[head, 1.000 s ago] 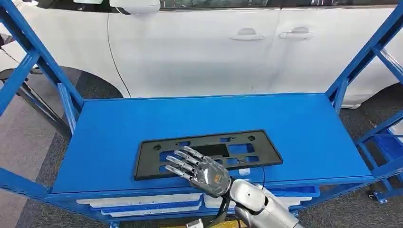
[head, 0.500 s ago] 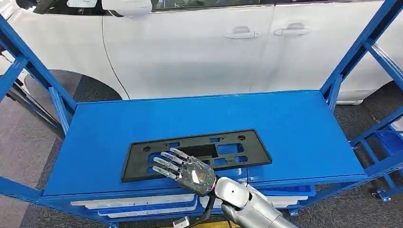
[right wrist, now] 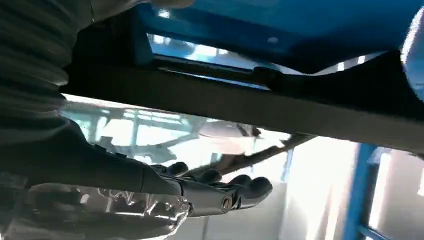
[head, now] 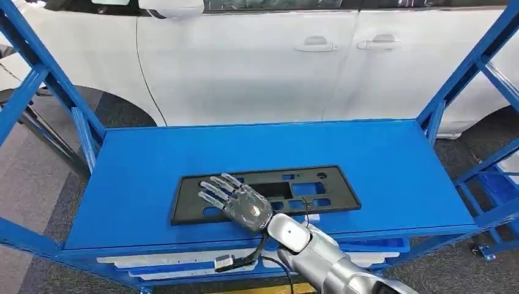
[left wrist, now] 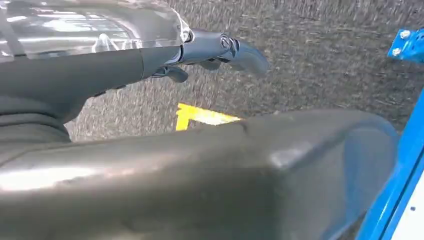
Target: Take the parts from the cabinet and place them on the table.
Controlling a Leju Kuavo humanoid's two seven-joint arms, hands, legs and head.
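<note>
Head view: the black part (head: 266,193) lies flat near the front edge of the blue worktop (head: 392,165), long axis left to right. The right hand (head: 235,200), fingers spread and grasping nothing, rests over its left-centre. The left hand (left wrist: 220,50) hangs low, apparently empty.

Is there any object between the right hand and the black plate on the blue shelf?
No. The right hand lies with fingers spread directly over the black plate on the blue shelf; nothing visible stands between them.
</note>
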